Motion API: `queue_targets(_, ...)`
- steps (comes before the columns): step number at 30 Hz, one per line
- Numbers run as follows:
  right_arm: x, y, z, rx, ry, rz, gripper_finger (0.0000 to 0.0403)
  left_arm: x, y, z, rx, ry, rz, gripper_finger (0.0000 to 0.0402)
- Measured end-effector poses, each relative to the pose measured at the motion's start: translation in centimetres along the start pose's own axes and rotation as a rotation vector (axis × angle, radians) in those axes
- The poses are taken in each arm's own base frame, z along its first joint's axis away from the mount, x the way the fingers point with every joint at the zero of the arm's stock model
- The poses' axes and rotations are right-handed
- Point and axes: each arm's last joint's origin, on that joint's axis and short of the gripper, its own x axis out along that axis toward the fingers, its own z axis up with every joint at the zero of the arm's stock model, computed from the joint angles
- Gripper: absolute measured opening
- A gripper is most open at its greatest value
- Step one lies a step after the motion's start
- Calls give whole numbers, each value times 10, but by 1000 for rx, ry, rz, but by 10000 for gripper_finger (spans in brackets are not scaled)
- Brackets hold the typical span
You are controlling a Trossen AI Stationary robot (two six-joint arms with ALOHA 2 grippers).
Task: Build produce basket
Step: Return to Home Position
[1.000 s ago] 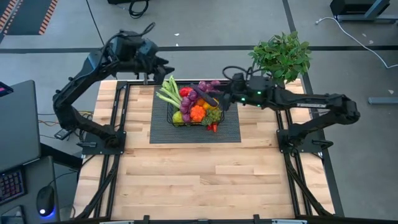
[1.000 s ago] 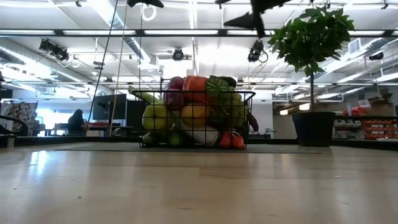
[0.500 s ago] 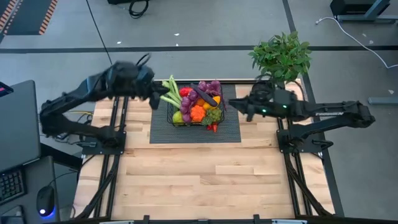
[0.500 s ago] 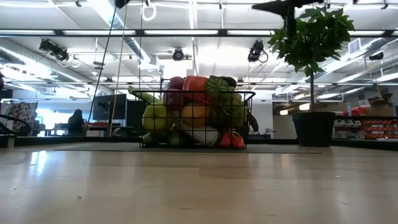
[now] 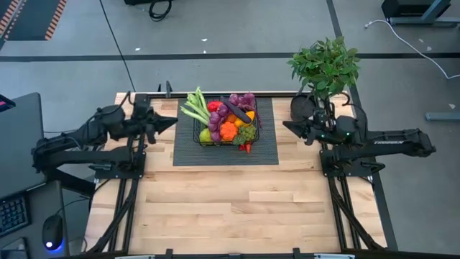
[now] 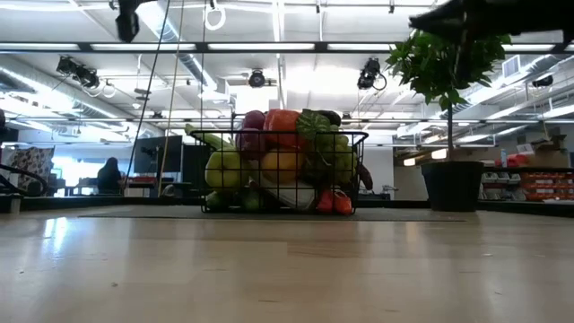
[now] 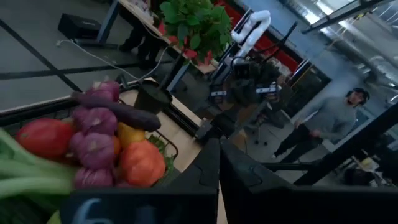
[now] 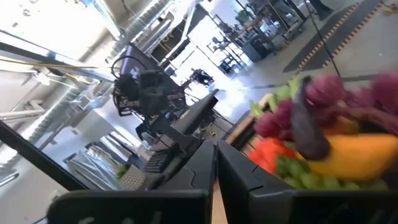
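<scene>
Finds both arms drawn away from the basket [image 5: 195,137] compared with 1 second ago, when both reached over it from either side. Places the left gripper [image 5: 169,122] now just off the left edge of the dark mat [image 5: 269,151], with that arm folded back along the left side of the table [image 5: 237,208]. Places the right gripper [image 5: 290,126] just past the mat's right edge, near the pot of the leafy plant [image 5: 327,61]. Shows the fingers [image 7: 206,169] of each gripper pressed together in the wrist views, with nothing held between them. Leaves the basket where it was, at the middle of the mat, between the 2 grippers and well apart from both, each pointing toward it. Keeps the produce [image 5: 228,128] heaped above the rim as before, with the leek [image 5: 191,108] leaning out at the left and the eggplant [image 5: 238,110] lying across the top of the pile.
</scene>
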Motion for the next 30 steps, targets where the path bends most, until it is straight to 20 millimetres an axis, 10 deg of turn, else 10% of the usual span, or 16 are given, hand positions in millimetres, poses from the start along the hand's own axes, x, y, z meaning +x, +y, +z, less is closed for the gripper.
queue_targets(12, -25, -50, -41, 163, 23, -18, 9, -22, 43, -55, -57, -67, -32, 3)
queue_targets(30, -34, -72, -60, 164, 14, -56, 12, -23, 85, -127, -199, -119, -170, 1)
